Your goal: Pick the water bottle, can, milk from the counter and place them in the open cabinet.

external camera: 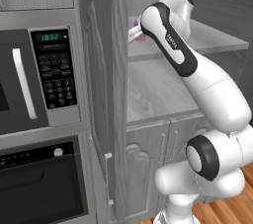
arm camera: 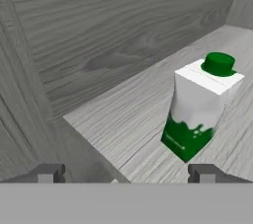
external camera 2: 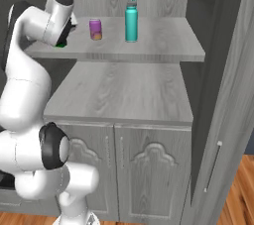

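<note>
One milk (arm camera: 197, 114), one can (external camera 2: 95, 29), one water bottle (external camera 2: 131, 20)

Milk (external camera 2: 61, 45) mostly hidden behind arm; can (external camera: 133, 29) half hidden by gripper.

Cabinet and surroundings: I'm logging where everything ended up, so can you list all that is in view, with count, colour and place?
water bottle: one, teal with grey cap, upright on the upper shelf, right of the can
can: one, purple-pink, upright on the same shelf
milk: one, green and white carton with green cap, on the shelf's left end, just ahead of the fingers, not held
open cabinet: one, grey wood-grain, two flat shelves, slab door swung out at right
low arched-panel doors: two, grey, below the shelves
microwave: one, dark, left of the cabinet
oven: one, dark, under the microwave
floor: wood, orange-brown
arm: one, white, reaching into the cabinet
fingers: two, dark, spread wide, empty
</note>
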